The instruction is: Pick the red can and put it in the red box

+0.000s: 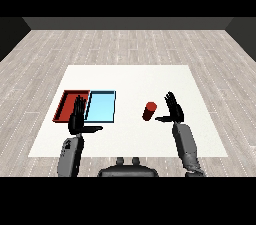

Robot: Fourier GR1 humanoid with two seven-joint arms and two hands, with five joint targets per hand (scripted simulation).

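Here, the red can (pixel 149 111), a short plain cylinder with its long axis roughly upright, stands on the white tabletop (pixel 130 76) just left of the right hand (pixel 174 111), whose fingers are spread and touch nothing.

Red can (pixel 149 111) upright on table; red tray (pixel 66 104) empty (far left).

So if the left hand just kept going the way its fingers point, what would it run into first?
Probably the red tray: the left hand, open, fingers straight, points away across the table, its fingertips already overlapping the tray's interior beside the light blue tray. Its height above the tray is unclear.
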